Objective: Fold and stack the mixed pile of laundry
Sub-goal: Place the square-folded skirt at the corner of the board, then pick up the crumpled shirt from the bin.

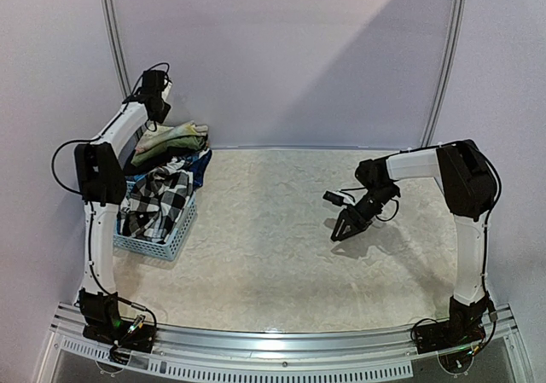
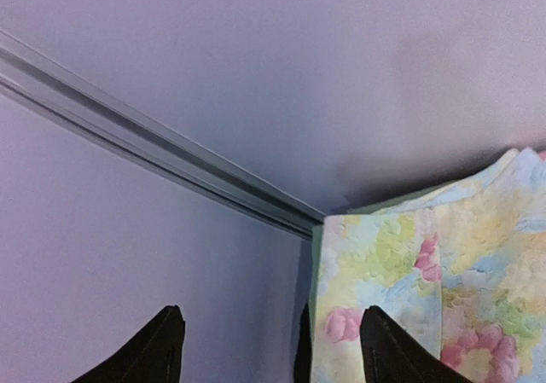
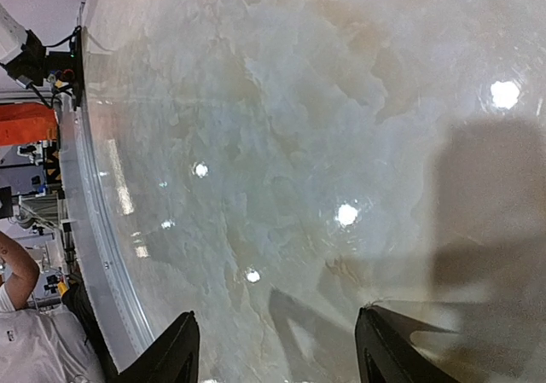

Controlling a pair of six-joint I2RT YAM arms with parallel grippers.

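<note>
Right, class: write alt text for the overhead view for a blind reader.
A light blue basket holding a checked shirt sits at the table's left edge, the left gripper above the folded stack behind it. The open right gripper hovers right of centre.

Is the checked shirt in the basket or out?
In. The checked shirt sits crumpled inside the light blue basket, the floral cloth folded on the stack behind it.

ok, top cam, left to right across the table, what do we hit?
Light blue basket holding the checked shirt → bare table → right gripper, open, holding nothing → right arm's elbow.
</note>
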